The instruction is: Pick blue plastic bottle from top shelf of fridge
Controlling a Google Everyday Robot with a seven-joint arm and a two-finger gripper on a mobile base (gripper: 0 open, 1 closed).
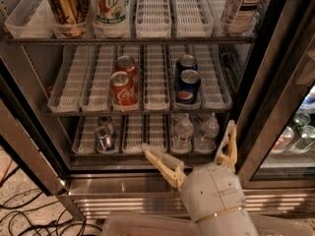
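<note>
The blue plastic bottle stands at the right end of the top shelf of the fridge; only its white-and-dark "TEA" label and lower body show, its cap is cut off by the frame. My gripper is low at the bottom centre, in front of the lowest rack, far below the bottle. Its two cream fingers are spread wide apart and hold nothing.
On the top shelf stand a gold can and a green-and-white 7UP bottle at the left. Red cola cans and blue cola cans sit on the middle rack. Small water bottles and silver cans sit on the lowest rack. A glass-fronted unit is at right; cables lie on the floor at left.
</note>
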